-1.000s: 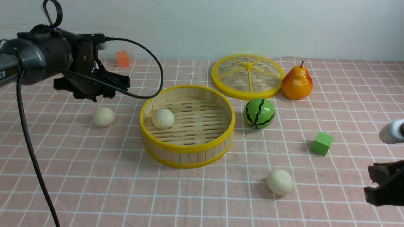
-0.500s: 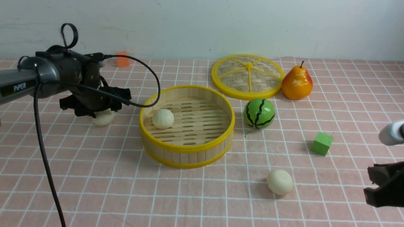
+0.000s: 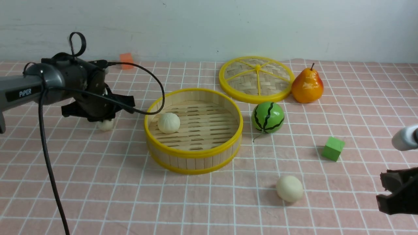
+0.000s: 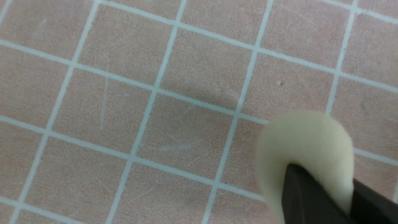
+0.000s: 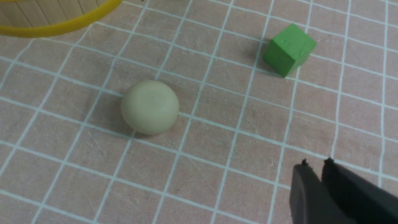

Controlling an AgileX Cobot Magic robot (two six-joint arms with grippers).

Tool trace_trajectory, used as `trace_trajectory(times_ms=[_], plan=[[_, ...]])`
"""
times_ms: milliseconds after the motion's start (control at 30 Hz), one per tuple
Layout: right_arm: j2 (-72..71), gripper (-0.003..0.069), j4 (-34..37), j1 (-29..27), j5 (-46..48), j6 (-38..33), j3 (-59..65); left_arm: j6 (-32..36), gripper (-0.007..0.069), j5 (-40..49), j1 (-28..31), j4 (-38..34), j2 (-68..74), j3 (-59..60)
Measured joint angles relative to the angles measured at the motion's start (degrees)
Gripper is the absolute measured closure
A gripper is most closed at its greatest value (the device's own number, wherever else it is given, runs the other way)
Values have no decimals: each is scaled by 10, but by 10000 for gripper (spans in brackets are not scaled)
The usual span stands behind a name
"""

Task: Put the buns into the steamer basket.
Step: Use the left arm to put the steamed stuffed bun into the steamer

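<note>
Gripping 1 bun (image 4: 304, 137) now: left pincer (image 4: 325, 189), previously open.

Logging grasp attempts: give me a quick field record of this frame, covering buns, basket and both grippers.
steamer basket: round, pale wooden slats, yellow rims
bun in basket: cream-white dough ball on slatted floor
bun at left: cream-white ball, outside basket, pinched
bun at front right: cream-white ball, loose on pink checked cloth
left gripper: shut on bun at left
right gripper: slightly open, empty
</note>
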Motion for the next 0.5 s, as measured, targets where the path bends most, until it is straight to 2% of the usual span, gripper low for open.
trace_trajectory(times_ms=[200,367,500], plan=[[0,574,0,0,0,-1,0,34,624,32,-45,-8,-83,0],[0,572,0,0,-1,-1,0,105,624,77,-143,-47,-142,-1],[0,568,0,0,-3,-1,0,127,624,76,-185,-61,-126,0]])
